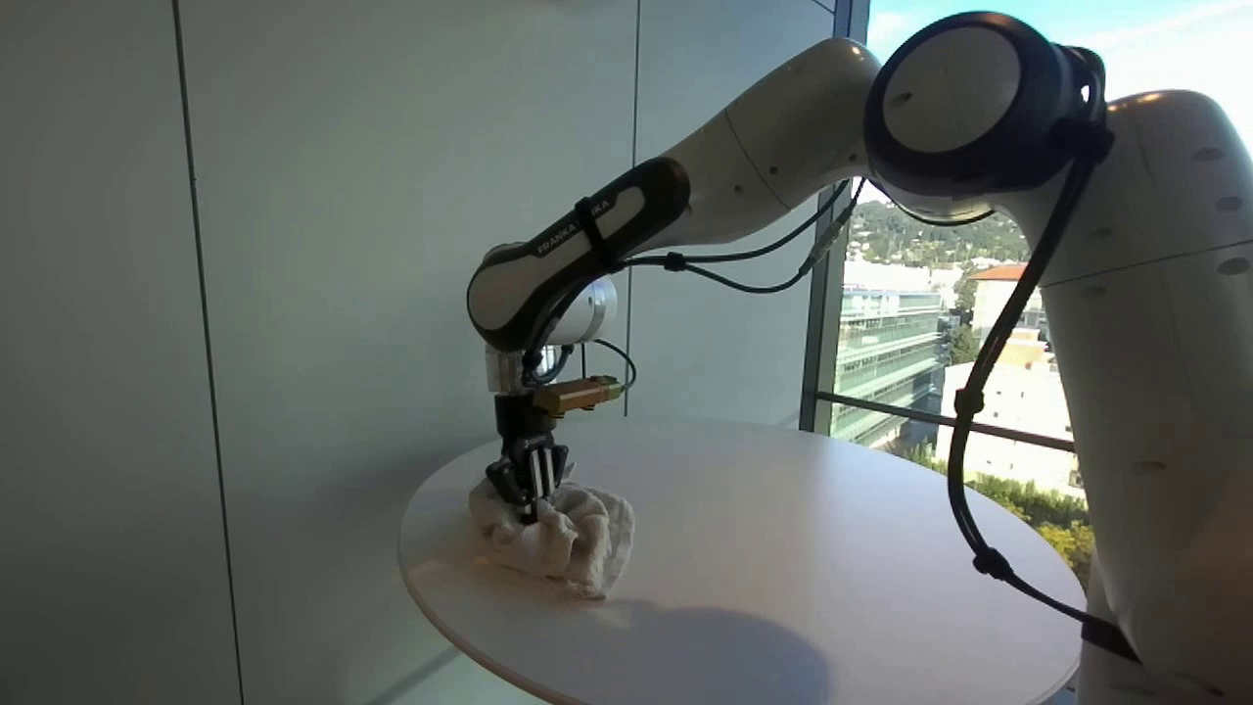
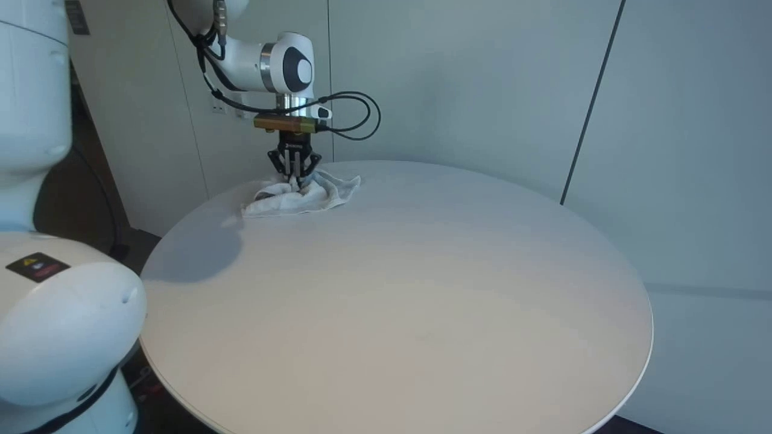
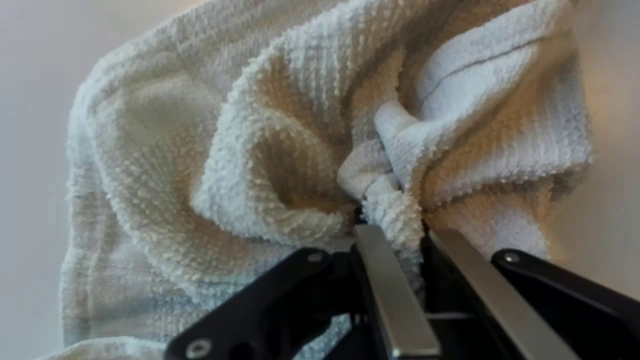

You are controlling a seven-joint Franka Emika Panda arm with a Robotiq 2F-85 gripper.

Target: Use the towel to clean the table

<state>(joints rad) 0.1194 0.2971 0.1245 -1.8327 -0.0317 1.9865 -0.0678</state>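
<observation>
The white towel (image 2: 329, 196), at the upper left of the frame in an exterior view, is lying bunched on the table (image 2: 410, 313). The gripper (image 3: 405, 230) is pinching a gathered fold, presumably so the loose remainder is spreading around it as a wiping pad. The arm (image 1: 764, 157) is holding the gripper nearly vertical, likely to suit pressing. The wrist view is showing the pinch closely; both exterior views are leaving it too small to read. An exterior view alone is including the window (image 1: 891, 333), at right.
</observation>
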